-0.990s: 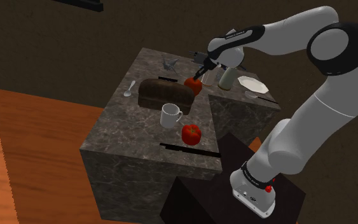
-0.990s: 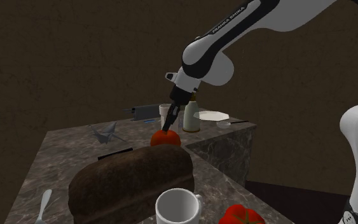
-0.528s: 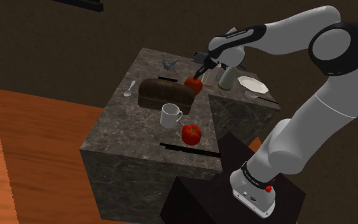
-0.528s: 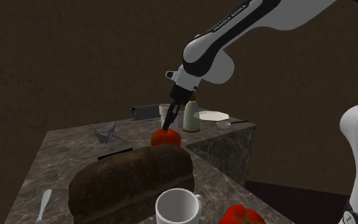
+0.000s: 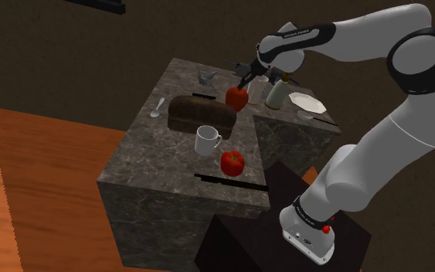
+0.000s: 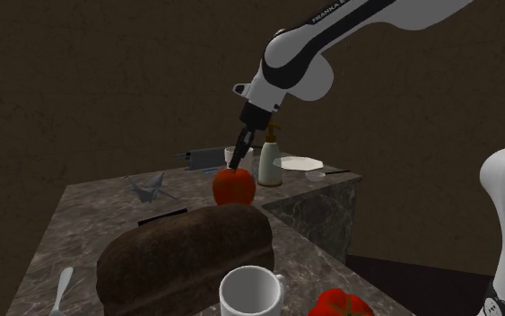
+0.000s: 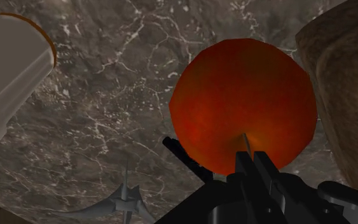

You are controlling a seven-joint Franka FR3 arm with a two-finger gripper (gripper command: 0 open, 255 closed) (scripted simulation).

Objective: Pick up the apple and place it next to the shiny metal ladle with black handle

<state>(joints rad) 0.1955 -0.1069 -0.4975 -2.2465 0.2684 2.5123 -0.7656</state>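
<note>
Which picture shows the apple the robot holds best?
The wrist view: the apple looks big and close there. The shoulder view shows the apple small and far off; the second exterior view shows it beyond the bread loaf.

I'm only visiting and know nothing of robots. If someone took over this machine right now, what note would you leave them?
Pincer: shut on the apple.
Apple: held over the marble counter by one end of the brown loaf, slightly higher than a second ago.
Ladle: I cannot identify it for certain; a silvery spoon-like utensil lies at the loaf's opposite end.
Done: grasp, first lift.
Left: carry the apple to the ladle, set it beside it, release.
Leave the other red fruit by the white mug.
</note>
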